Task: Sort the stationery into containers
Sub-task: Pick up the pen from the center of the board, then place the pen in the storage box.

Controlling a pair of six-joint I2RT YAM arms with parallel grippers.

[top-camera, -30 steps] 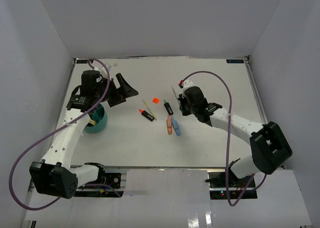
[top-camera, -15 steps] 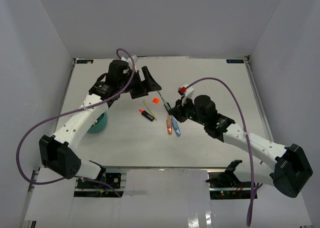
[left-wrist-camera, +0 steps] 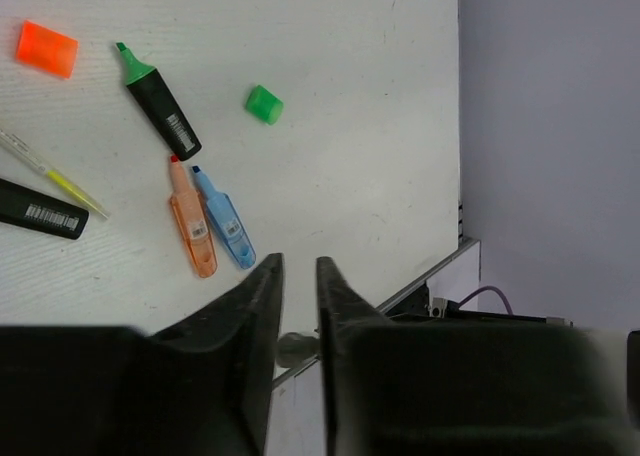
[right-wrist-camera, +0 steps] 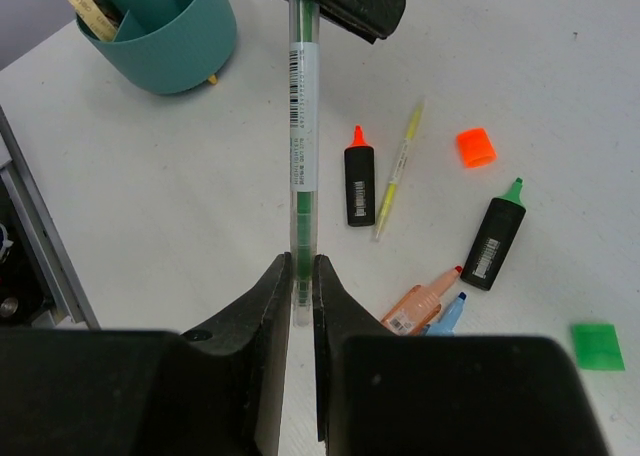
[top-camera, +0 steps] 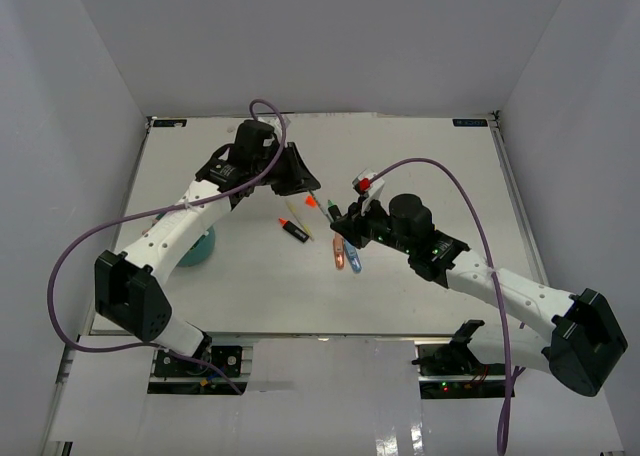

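Note:
My right gripper is shut on a clear pen with green ink, held above the table and pointing toward the left arm. The pen's far end sits between the narrowed jaws of my left gripper, which touch it on both sides. The teal tub stands at the left, with several items in its compartments. Loose on the table lie an orange-tipped black marker, a yellow pen, an orange square, a green-tipped marker and a green square.
An orange highlighter and a blue one lie side by side under the held pen. The table's near edge runs some way in front of them. The left forearm crosses over the tub in the top view.
The left arm moved a little right to the table's middle and its wide-open jaws closed round the pen's far end. The right arm carried the pen toward it, then held still.

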